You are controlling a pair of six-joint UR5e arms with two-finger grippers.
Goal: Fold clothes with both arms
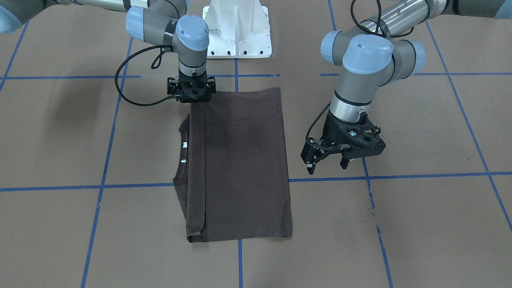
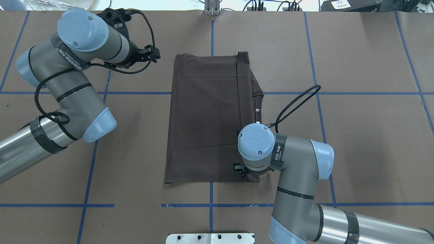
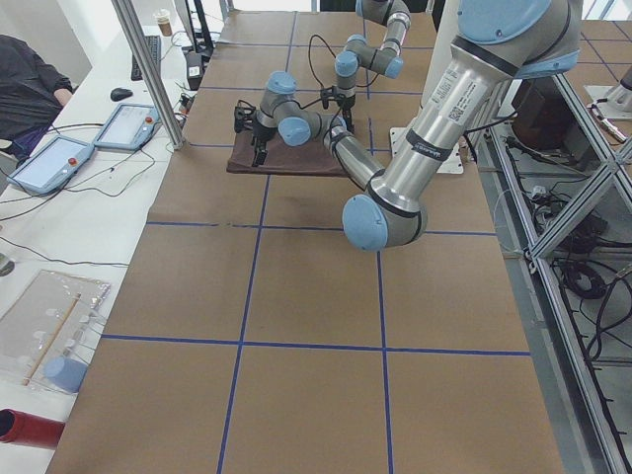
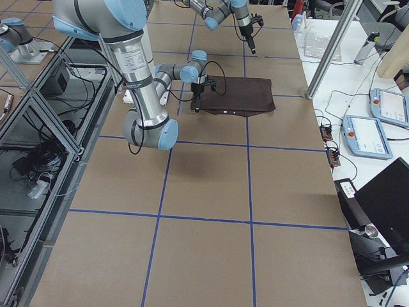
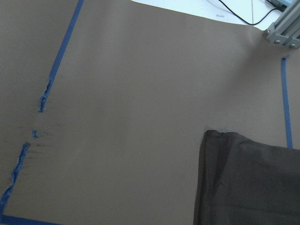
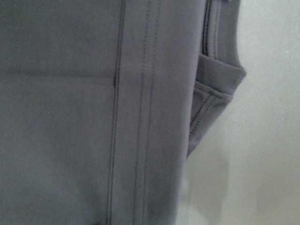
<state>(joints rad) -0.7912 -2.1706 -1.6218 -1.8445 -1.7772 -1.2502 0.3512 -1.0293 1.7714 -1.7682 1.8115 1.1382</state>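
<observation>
Brown shirt [image 1: 240,164]: folded to a long rectangle at the centre of the front view, with the collar [image 1: 182,160] poking out at its left edge.
Right gripper [image 1: 192,95]: down on the shirt's upper left corner. I cannot tell whether it pinches cloth.
Left gripper [image 1: 327,163]: fingers [image 1: 310,166] spread, hanging right of the shirt and apart from it.
Doing it well: the left gripper likely needs a neighbouring corner. Catch every layer, then lift both corners evenly.

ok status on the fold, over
Left gripper open, off the T-shirt, over bare table. Right gripper down on its corner near the base, jaws hidden. T-shirt folded narrow, collar showing at one edge. Nothing seen in the way.
</observation>
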